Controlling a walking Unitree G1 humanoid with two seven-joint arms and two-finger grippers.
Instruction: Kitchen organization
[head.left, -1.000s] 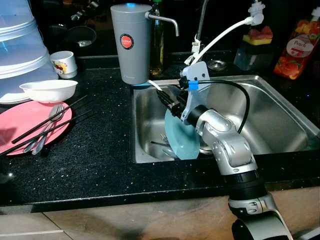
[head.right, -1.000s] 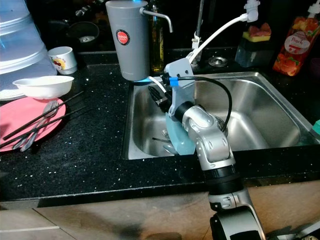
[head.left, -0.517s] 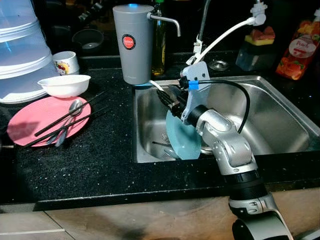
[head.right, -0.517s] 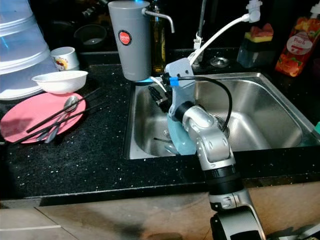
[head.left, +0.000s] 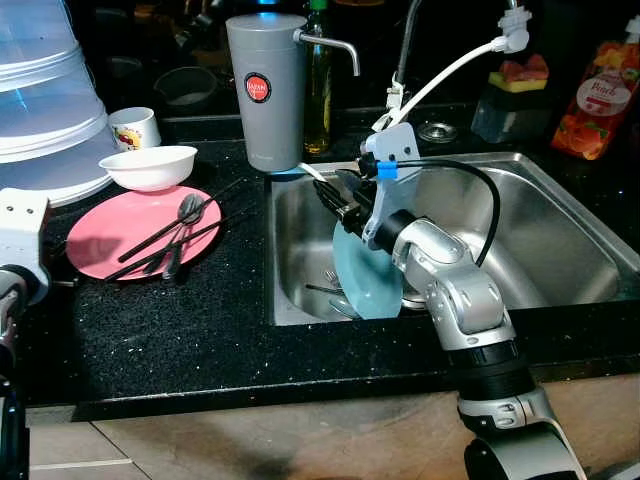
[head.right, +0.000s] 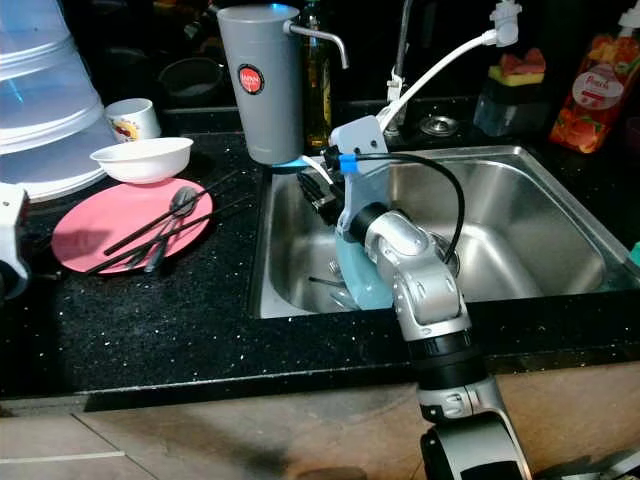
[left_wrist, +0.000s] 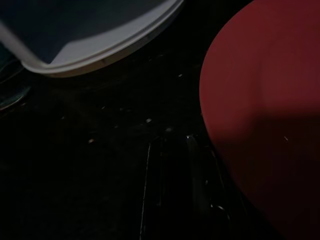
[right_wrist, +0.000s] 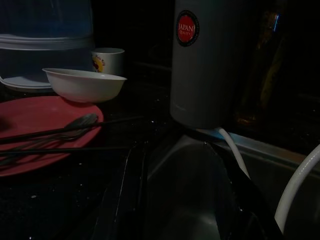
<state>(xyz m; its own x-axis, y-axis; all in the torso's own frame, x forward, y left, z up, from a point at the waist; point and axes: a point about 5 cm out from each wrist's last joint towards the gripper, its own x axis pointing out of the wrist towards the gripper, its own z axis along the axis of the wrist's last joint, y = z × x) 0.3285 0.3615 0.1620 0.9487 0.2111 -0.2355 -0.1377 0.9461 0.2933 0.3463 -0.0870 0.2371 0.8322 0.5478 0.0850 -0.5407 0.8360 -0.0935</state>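
Camera stayed put; left arm now at frame edge, fingers (left_wrist: 150, 185) unclear. Right gripper (head.left: 338, 197) parted fingers over sink (head.left: 560, 230) rim, teal plate (head.left: 365, 275) leaning inside. On table (head.left: 180, 320): pink plate (head.left: 100, 235) with chopsticks (head.left: 165, 230), white bowl (head.left: 150, 167), grey dispenser (head.left: 265, 85) behind.

- My right claw (right_wrist: 175, 190) reaches forward with its two black fingers (right_wrist: 127, 195) spread apart, over the left corner of the sink (right_wrist: 190, 200).
- Beyond them a tall grey dispenser (right_wrist: 210, 60) with a round red label stands on the dark bench (right_wrist: 65, 200), just beside the sink's rim.
- A white tube (right_wrist: 235, 155) runs down from its base.
- Farther along the bench lies a pink plate (right_wrist: 35, 135) carrying a spoon (right_wrist: 75, 122) and black chopsticks (right_wrist: 65, 149).
- A white bowl (right_wrist: 84, 85) sits at the plate's far edge, a small cup (right_wrist: 107, 60) behind it.
- A clear domed cover (right_wrist: 45, 40) stands behind them.
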